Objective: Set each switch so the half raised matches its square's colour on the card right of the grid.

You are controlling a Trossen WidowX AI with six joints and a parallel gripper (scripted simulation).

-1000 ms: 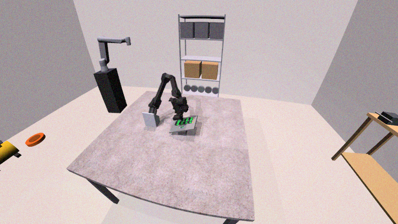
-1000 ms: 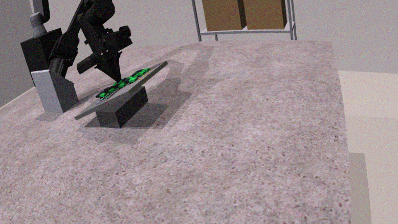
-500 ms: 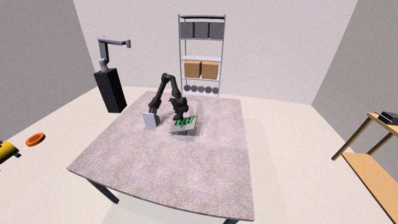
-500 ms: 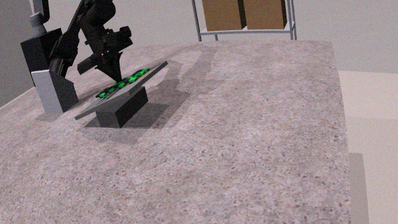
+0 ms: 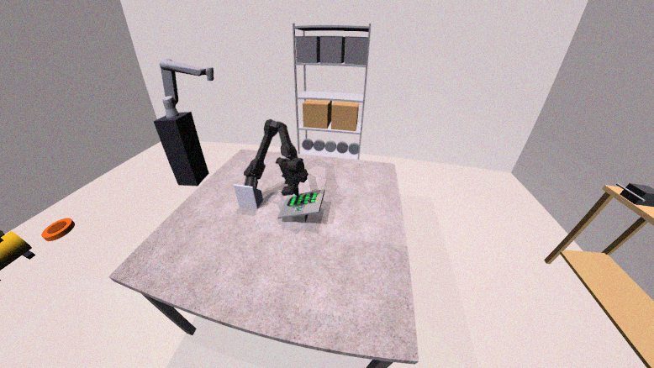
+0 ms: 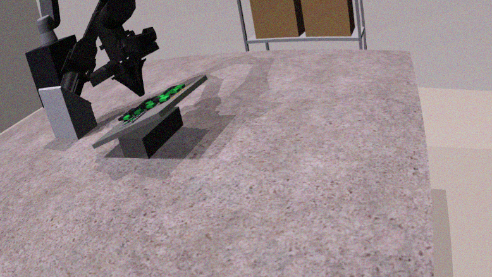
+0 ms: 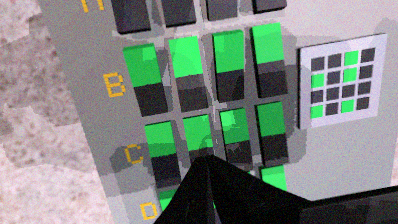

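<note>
The tilted grey panel (image 5: 292, 212) (image 6: 115, 133) (image 7: 340, 160) carries a grid of green and dark switches. The wrist view shows row B (image 7: 142, 65) and row C (image 7: 160, 140) with green far halves and dark near halves; which halves stand raised is hard to tell. Row A is cut off at the top and the gripper hides much of row D. The card (image 7: 341, 82) shows, from its far row: third green; first and third green; all dark; first and third green. My gripper (image 5: 295, 193) (image 6: 141, 95) (image 7: 205, 165) is shut and empty, its tip slightly above the panel near row C's second switch.
A white-faced block (image 5: 247, 197) (image 6: 56, 113) stands on the table (image 5: 274, 274) (image 6: 275, 189) beside the arm's base. The panel rests on a dark support (image 6: 163, 132). A shelf rack (image 5: 331, 97) stands behind the table.
</note>
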